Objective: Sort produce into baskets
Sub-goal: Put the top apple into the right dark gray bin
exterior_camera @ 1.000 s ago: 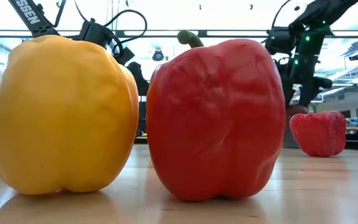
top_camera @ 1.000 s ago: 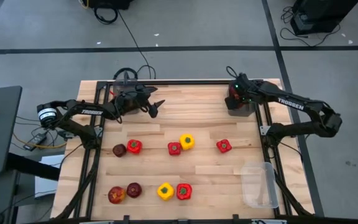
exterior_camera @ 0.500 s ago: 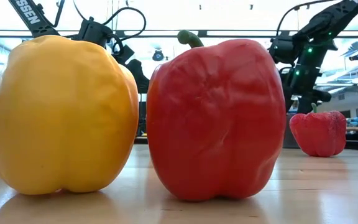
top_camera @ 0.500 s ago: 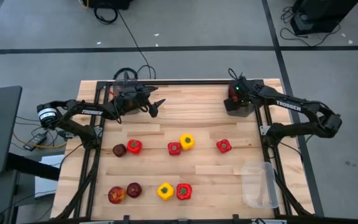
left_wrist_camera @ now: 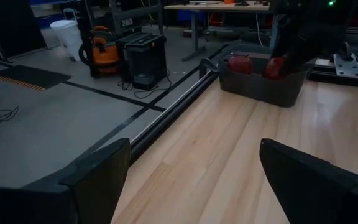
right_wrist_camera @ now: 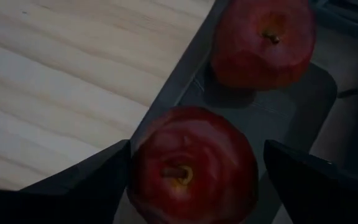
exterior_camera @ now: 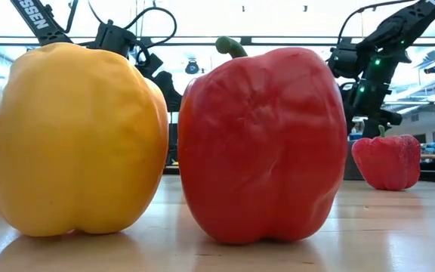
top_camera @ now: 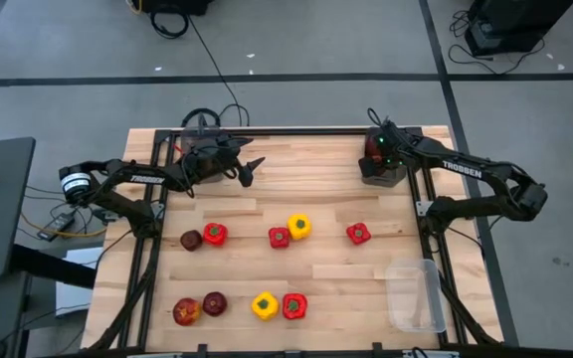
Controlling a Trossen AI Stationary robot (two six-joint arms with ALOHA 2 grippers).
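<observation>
**Right gripper open over the grey bin, two apples inside**

In the high view, the right gripper [top_camera: 374, 159] sits over a smoky-grey bin [top_camera: 383, 177] at the upper right of the wooden table [top_camera: 316, 273]. Its wrist view shows both fingers spread wide, holding nothing; between them lies one red apple [right_wrist_camera: 191, 165] on the bin's floor, with a second apple [right_wrist_camera: 263, 40] beyond it, nearer the bin's far end.

The left gripper [top_camera: 249, 169] hovers above bare wood at the upper left of the table, jaws wide apart and empty. Its wrist view looks across the boards to the grey bin with red items inside.

The rest of the produce lies loose on the table in two rows. In the middle row, a dark apple [top_camera: 191, 240] touches a red pepper [top_camera: 215, 234] at the left; another red pepper [top_camera: 280, 237] sits against a yellow pepper [top_camera: 298, 226] at the centre; a lone red pepper [top_camera: 358, 233] stands to the right. Along the lower row are a red-yellow apple [top_camera: 186, 311], a dark-red apple [top_camera: 214, 303], a yellow pepper [top_camera: 265, 305] and a red pepper [top_camera: 293, 305], side by side.

A clear bin [top_camera: 415, 296] with rounded corners stands at the lower right edge, with nothing visible in it.
</observation>
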